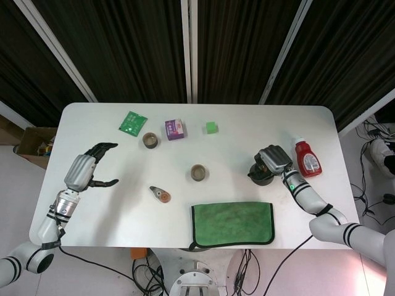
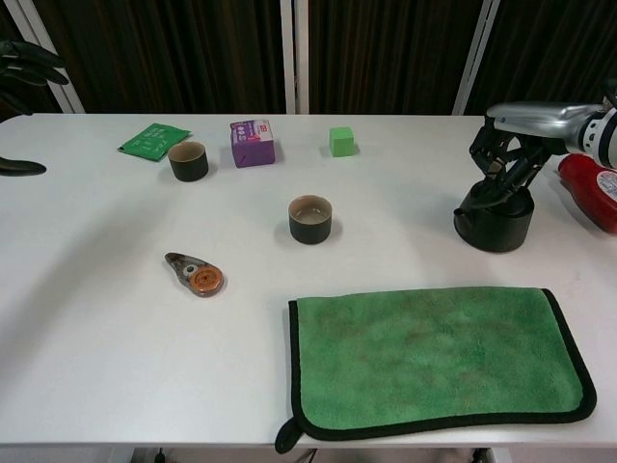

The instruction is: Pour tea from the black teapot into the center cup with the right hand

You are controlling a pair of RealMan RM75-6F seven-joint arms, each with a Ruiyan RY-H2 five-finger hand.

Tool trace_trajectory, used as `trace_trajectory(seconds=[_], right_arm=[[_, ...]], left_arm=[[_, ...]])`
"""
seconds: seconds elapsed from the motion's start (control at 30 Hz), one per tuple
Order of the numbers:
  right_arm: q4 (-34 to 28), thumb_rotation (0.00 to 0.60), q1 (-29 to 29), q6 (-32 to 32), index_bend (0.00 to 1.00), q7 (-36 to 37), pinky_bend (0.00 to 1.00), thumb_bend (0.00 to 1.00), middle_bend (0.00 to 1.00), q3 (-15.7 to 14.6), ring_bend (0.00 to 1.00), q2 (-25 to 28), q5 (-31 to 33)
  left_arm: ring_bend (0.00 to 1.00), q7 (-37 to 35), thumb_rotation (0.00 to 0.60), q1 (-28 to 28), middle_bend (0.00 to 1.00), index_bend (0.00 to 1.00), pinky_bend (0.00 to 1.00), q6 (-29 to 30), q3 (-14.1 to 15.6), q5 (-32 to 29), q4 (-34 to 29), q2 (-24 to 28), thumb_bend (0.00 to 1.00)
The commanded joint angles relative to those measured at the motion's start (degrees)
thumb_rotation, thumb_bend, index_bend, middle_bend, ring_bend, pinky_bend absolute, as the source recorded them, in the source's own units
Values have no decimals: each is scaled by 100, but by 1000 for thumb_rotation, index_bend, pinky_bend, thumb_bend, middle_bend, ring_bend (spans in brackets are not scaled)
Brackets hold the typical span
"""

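Note:
The black teapot [image 2: 495,224] [image 1: 260,175] stands on the white table [image 2: 96,328] at the right. My right hand [image 2: 516,135] [image 1: 274,159] comes down on it from above, dark fingers [image 2: 497,164] closed around its top; the lid is hidden under them. The center cup [image 2: 310,219] [image 1: 198,172], dark with a pale inside, stands upright in the middle of the table, well left of the teapot. Far to the left, my left hand [image 1: 86,169] [image 2: 24,68] hovers with fingers apart and holds nothing.
A red bottle [image 2: 593,190] lies just right of the teapot. A green cloth [image 2: 434,357] covers the front right. At the back stand a second cup [image 2: 188,161], a purple box [image 2: 253,143], a green cube [image 2: 340,141] and a green packet [image 2: 154,140]. A small brown gadget [image 2: 195,274] lies front left.

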Motion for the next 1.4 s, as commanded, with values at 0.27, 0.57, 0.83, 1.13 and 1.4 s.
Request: trace_trajectory(seconds=[0.27, 0.57, 0.83, 1.13, 1.4], right_arm=[[-41, 433, -36, 117, 315, -181, 129, 0, 413, 46, 270, 84, 1], [-1071, 416, -454, 1192, 0, -63, 0, 0, 79, 174, 0, 920, -374], [-2824, 406, -2173, 3827, 0, -1549, 0, 163, 1, -352, 0, 2207, -1048], [-2340, 418, -3717, 5110, 0, -1998, 0, 254, 0, -1010, 0, 1691, -988], [-1899, 418, -3860, 4883, 0, -1614, 0, 249, 0, -968, 0, 1413, -1012]], left_arm=[[163, 8, 600, 2, 184, 173, 304, 6, 3, 5, -3, 6, 63], [164, 170, 600, 136, 184, 173, 304, 251, -87, -63, -152, 264, 64], [163, 1558, 600, 677, 183, 170, 303, 903, -148, -355, -256, 675, 63], [118, 3222, 600, 1735, 125, 120, 253, 1492, 510, -447, -664, 1107, 63], [119, 2548, 600, 1958, 128, 120, 243, 1571, 708, -101, -464, 1100, 63]])
